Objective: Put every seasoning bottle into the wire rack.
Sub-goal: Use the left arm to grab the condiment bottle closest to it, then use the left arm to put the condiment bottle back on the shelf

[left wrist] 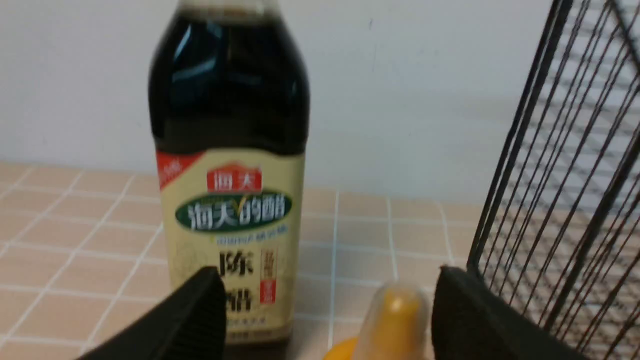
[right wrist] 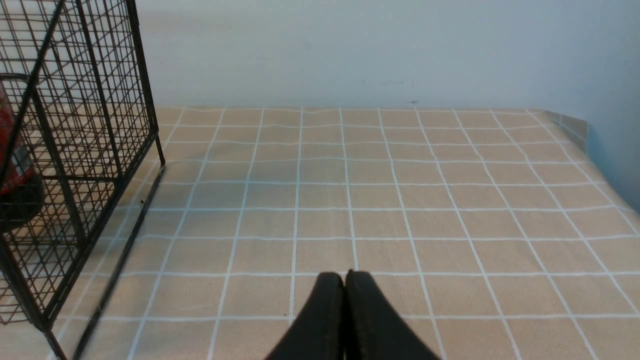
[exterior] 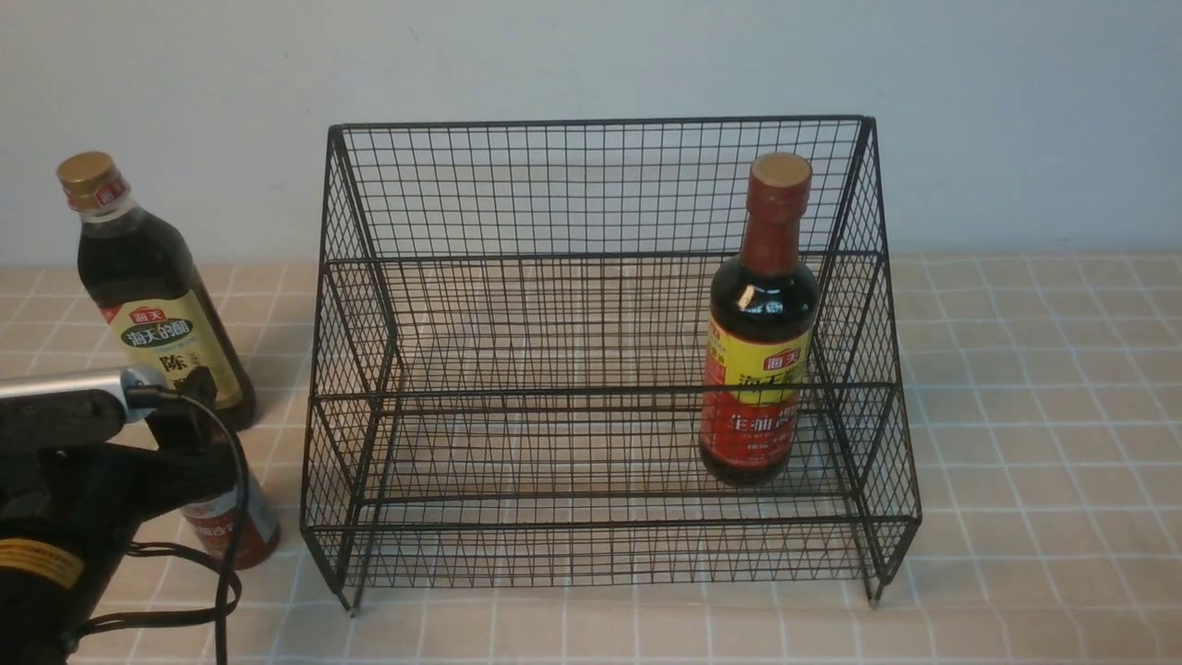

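Note:
The black wire rack stands in the middle of the table. The seasoning bottle with the red neck stands upright on its lower tier, at the right end. Left of the rack, outside it, stands the tall dark bottle with the gold cap. In front of that one is the small red bottle, its top hidden by my left arm. In the left wrist view my left gripper is open. Its yellow nozzle cap rises between the fingers, nearer the finger by the rack. My right gripper is shut and empty, over bare table to the right of the rack.
A pale wall runs close behind the rack and the bottles. The tiled tablecloth ends at an edge on the far right. A black cable loops from my left arm, across the small bottle.

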### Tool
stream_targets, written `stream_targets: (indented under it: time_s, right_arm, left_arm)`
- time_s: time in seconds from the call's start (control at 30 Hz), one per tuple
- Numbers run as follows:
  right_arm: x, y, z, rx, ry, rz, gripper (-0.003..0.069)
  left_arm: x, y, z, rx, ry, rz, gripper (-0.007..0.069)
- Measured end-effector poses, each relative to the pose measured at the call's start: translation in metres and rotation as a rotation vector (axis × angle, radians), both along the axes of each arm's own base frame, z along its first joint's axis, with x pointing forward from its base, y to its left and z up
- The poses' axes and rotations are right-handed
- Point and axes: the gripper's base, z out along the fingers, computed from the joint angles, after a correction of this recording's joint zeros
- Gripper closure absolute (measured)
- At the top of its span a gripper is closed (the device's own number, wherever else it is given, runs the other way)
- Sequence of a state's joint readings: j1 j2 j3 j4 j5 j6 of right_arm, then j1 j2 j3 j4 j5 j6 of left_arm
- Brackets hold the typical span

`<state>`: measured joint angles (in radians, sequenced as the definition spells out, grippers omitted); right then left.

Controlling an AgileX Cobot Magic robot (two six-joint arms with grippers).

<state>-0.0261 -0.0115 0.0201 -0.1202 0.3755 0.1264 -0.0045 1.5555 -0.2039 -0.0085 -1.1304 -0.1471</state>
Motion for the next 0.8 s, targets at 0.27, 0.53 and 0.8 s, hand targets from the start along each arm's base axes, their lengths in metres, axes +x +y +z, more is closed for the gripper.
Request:
stream_targets:
  time_s: [0.27, 0.53, 0.8]
  right_arm:
    - [0.000, 0.000, 0.000, 0.000, 0.000, 0.000, 0.0673]
    - [0.000, 0.000, 0.000, 0.000, 0.000, 0.000, 0.0673]
    - [0.000, 0.000, 0.000, 0.000, 0.000, 0.000, 0.0673]
  left_arm:
    - [0.008, -0.003, -0.007, 0.011, 0.029, -0.037, 0.0363]
    - [-0.006, -0.006, 0.016, 0.040, 0.074, -0.075, 0.0357]
    - [-0.043, -0.005, 0.075, 0.104, 0.083, -0.072, 0.0357]
